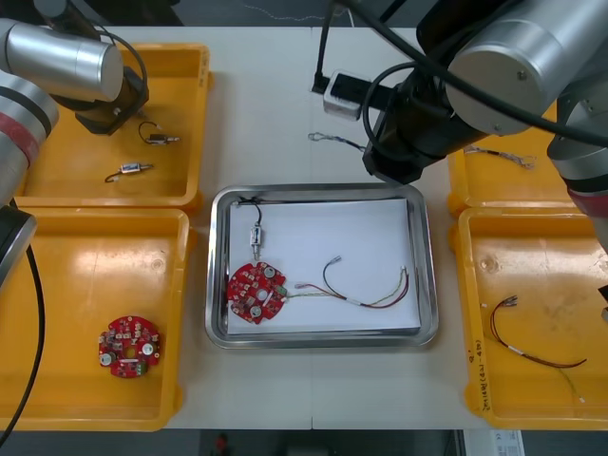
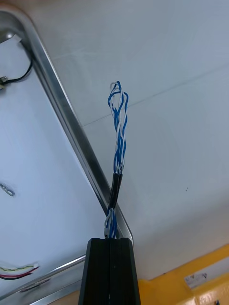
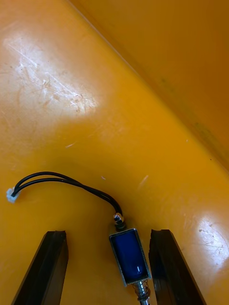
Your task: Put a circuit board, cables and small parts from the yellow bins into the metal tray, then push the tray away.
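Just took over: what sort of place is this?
Likely an electronics kitting bench: yellow bins flank a tray holding a circuit board; right gripper holds a cable by the tray, left gripper straddles a binned part.

Tray (image 1: 323,193) between bins (image 1: 85,275) (board (image 1: 256,294) inside)

Light table (image 1: 285,399), small black-and-white camera on my right arm

Overhead light, bright and even on the table (image 1: 285,399). Under my left gripper (image 3: 107,232), fingers apart, a soft shadow crosses the yellow bin (image 3: 157,119) floor, with glare patches at 11 and 3 o'clock from the small metal part (image 3: 128,255). Metal tray (image 2: 71,138) rim glints beside the twisted blue and white cable (image 2: 119,133) pinched in my right gripper (image 2: 110,242).
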You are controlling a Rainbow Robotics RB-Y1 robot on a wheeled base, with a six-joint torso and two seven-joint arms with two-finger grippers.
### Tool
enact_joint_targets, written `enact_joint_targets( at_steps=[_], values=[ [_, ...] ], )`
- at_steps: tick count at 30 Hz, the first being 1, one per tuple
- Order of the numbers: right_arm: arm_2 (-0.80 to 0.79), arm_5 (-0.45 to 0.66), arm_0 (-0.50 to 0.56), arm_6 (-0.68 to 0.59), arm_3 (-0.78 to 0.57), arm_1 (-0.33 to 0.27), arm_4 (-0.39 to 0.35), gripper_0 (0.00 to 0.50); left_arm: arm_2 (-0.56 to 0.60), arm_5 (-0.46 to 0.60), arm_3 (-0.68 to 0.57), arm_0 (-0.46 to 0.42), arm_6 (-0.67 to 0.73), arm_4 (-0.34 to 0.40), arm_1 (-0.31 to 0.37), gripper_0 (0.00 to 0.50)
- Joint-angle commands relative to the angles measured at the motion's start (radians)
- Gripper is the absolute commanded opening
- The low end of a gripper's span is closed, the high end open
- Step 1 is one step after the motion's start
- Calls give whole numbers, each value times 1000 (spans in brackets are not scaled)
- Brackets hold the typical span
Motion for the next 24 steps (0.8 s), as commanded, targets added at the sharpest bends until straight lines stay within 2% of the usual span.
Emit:
enact_joint_targets(
  at_steps=[1,5,6,7,8,9,15,20,24],
  values=[
    [25,-51,51,89,-32,-5,0,0,-23,-12,1,-54,-73,15,-18,500],
    [51,-87,78,155,-32,-6,17,0,-45,-12,2,-54,-74,27,-18,500],
    [57,-101,89,180,-32,-6,21,0,-51,-12,1,-54,-74,30,-18,484],
    [57,-115,103,200,-33,-6,21,0,-55,-12,2,-53,-73,33,-18,270],
    [57,-121,108,210,-32,-6,24,0,-55,-15,1,-53,-73,35,-18,160],
    [57,-135,123,229,-32,-6,31,0,-57,-15,2,-50,-74,36,-18,2],
    [97,-196,183,318,-32,-12,92,0,-57,-18,1,-48,-76,41,-18,0],
    [163,-229,204,319,-32,-21,155,0,-55,-16,1,-48,-76,41,-16,0],
    [200,-252,215,319,-21,-25,175,0,-42,-1,1,-50,-82,36,-12,0]
  ],
)
